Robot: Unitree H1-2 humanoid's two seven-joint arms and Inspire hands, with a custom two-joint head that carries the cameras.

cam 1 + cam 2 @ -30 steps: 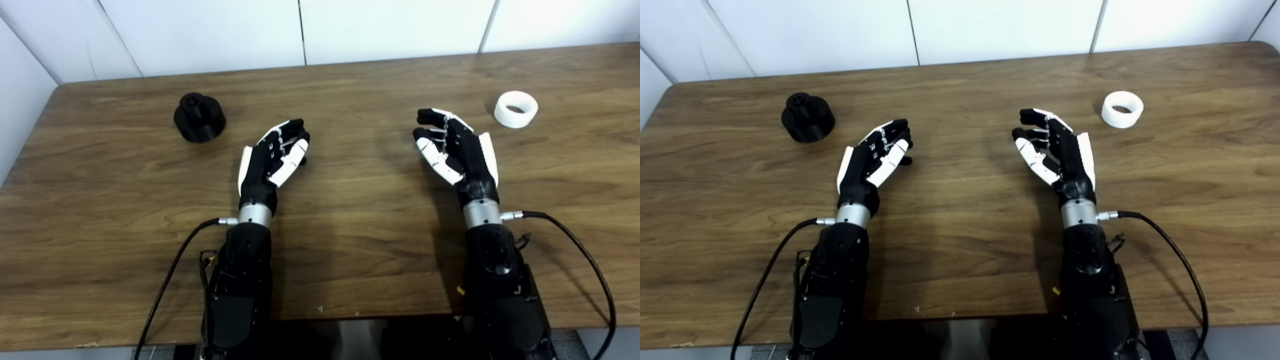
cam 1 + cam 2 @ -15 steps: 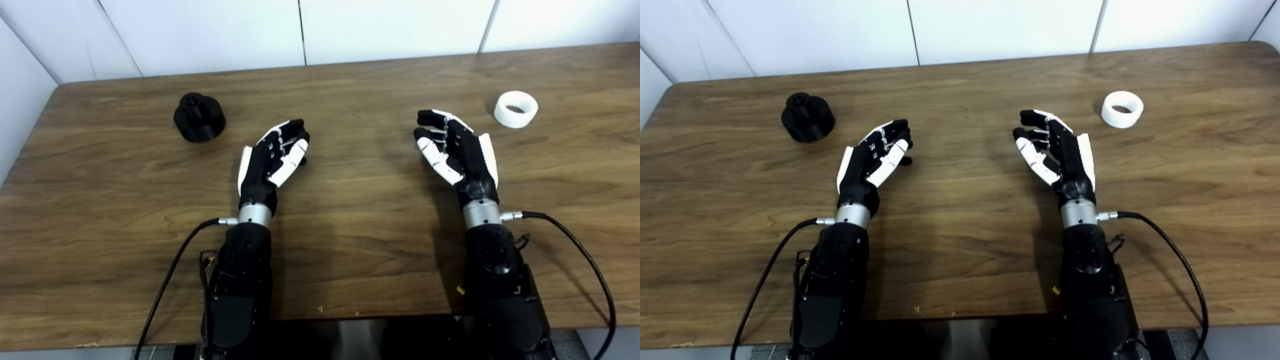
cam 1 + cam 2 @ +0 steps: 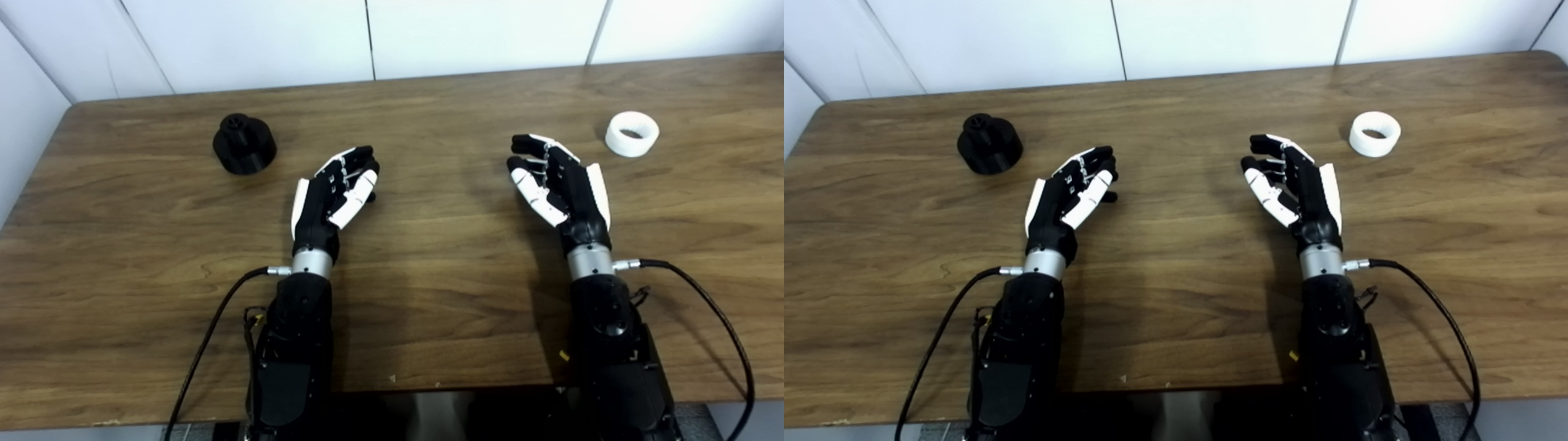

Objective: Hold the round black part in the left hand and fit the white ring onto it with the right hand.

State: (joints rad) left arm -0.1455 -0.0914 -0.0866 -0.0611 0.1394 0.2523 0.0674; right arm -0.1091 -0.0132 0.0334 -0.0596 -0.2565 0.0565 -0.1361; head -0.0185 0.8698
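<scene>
The round black part [image 3: 244, 144] stands on the wooden table [image 3: 429, 257] at the back left, with a small knob on its top. The white ring [image 3: 632, 133] lies flat at the back right. My left hand [image 3: 334, 195] hovers above mid-table, open and empty, to the right of and nearer than the black part. My right hand [image 3: 560, 184] is also open and empty, to the left of and nearer than the ring. Neither hand touches either piece.
White wall panels [image 3: 367, 37] run behind the table's far edge. A black cable [image 3: 704, 294] trails from the right wrist and another cable [image 3: 208, 343] from the left wrist over the table's near edge.
</scene>
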